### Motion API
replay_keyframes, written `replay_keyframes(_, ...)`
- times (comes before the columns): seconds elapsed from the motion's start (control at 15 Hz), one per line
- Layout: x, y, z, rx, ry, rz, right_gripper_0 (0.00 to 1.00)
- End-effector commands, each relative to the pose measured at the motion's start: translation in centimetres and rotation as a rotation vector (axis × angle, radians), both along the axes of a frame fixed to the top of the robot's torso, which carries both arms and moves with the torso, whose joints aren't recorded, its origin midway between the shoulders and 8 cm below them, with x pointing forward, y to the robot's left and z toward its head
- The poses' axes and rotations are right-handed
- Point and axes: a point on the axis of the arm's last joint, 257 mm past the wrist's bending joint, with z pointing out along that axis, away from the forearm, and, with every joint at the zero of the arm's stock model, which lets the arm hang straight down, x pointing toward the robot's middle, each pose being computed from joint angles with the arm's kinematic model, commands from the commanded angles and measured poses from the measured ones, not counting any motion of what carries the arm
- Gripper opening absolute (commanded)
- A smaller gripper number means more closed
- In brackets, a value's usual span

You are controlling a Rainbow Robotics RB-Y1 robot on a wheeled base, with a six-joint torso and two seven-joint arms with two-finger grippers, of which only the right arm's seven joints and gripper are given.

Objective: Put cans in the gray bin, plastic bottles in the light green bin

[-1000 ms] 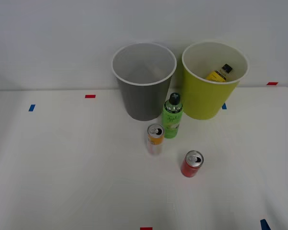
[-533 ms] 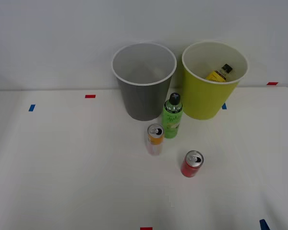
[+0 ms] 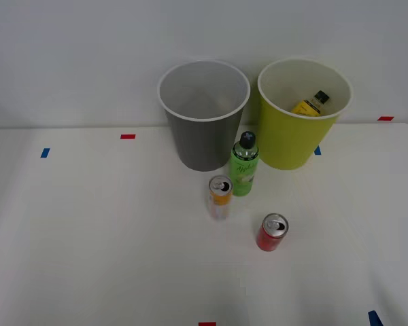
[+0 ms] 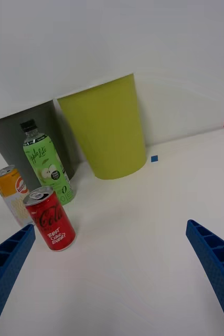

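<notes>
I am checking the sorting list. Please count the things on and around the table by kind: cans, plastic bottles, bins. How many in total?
Cans: 2, the red can and the white-and-orange can, both standing on the table.
Plastic bottles: 2, the green bottle on the table and the yellow bottle inside the light green bin.
Bins: 2, the gray bin and the light green bin.
Total: 6.

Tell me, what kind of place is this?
Probably a lab test bench, not a kitchen: a plain white table against a bare wall, coloured tape marks on it, and a gray bin and light green bin set out for sorting.
</notes>
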Motion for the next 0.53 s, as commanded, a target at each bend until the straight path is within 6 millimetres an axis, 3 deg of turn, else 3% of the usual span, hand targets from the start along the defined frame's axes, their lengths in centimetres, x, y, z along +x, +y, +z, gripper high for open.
replay_keyframes(0.07, 0.00, 0.00, 0.00, 0.000, 0.000, 0.000, 1.00)
replay_keyframes(0.53, 0.00, 0.00, 0.00, 0.000, 0.000, 0.000, 1.00)
